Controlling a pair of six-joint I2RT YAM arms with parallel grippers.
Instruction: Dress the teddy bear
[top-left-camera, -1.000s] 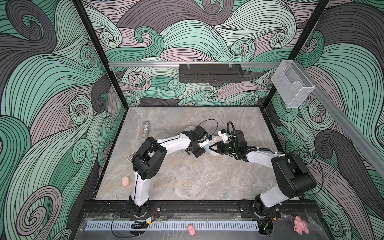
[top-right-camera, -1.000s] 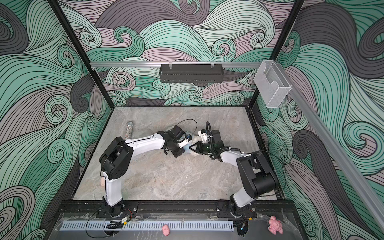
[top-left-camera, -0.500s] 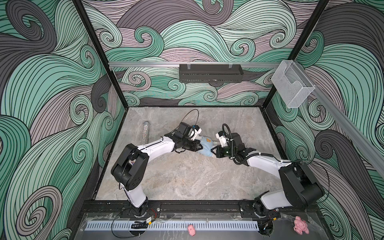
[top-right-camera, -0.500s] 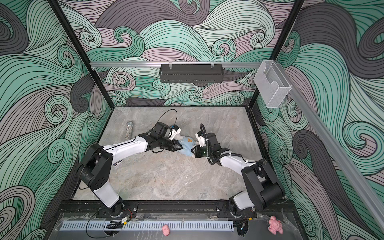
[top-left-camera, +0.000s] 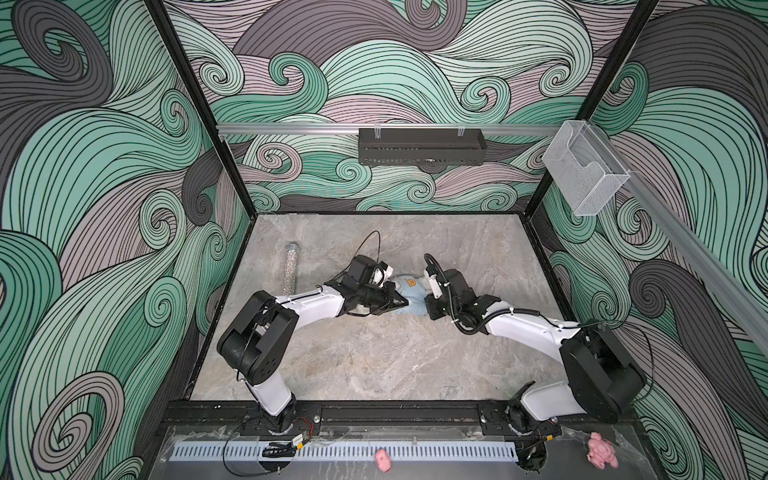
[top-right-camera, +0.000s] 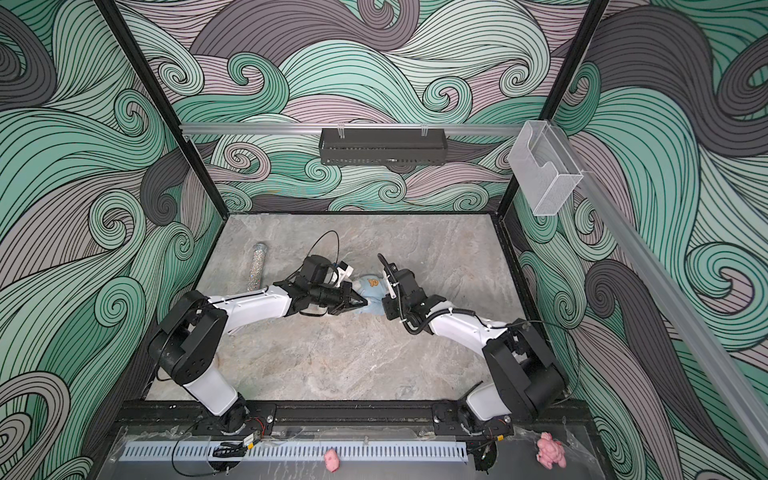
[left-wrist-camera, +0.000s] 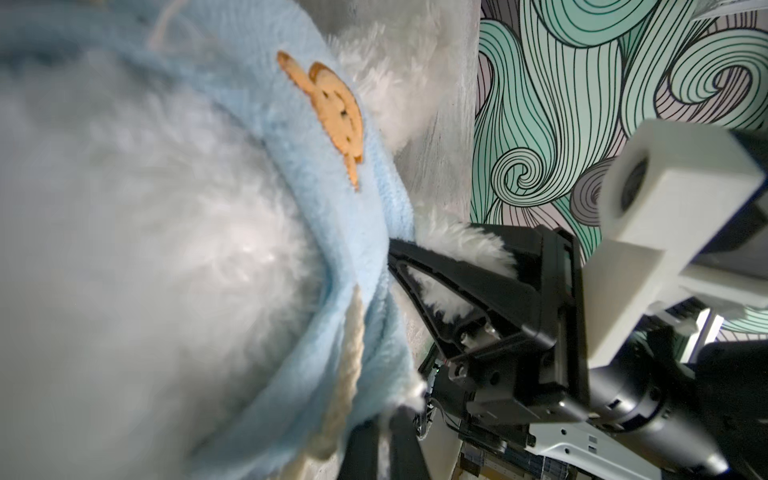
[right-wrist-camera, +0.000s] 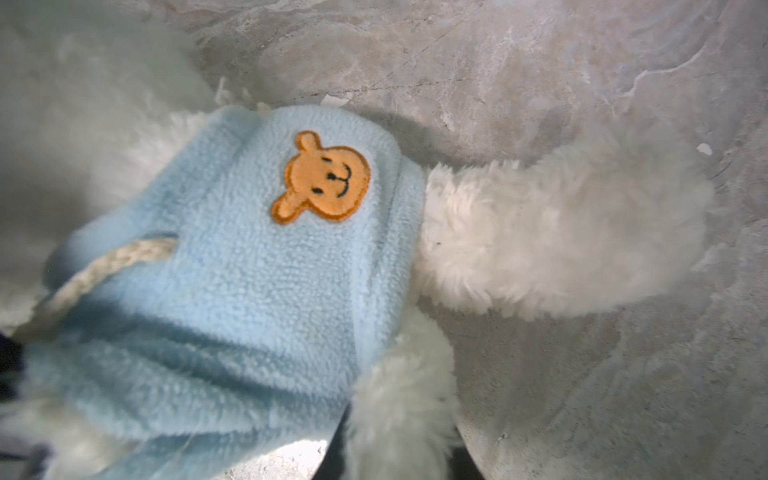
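The teddy bear (right-wrist-camera: 561, 232), a fluffy white plush toy, is pictured lying on the grey marbled table (top-left-camera: 374, 365), a little beyond its middle, hemmed in between the two arms. Its trunk is wrapped in a light-blue fleece garment (right-wrist-camera: 249, 270) marked with an orange bear-face patch (right-wrist-camera: 322, 180); one bare furry limb is left sticking out beside the patch. The left gripper (top-left-camera: 400, 301) is pressed against the bear from the left, its fingers closed together on the garment's corded hem. The right gripper (top-left-camera: 429, 306) is set against the opposite side, with a tuft of white fur lying across its jaws; whether that fur is clamped or loose cannot be told. The bear's long axis appears to run left-to-right, along the line between the grippers, though much is hidden. Both arms are equally near, so any further tug on the hem is judged to fall to the left. A glittery silver tube (top-left-camera: 291, 266) is seen well apart, far left.
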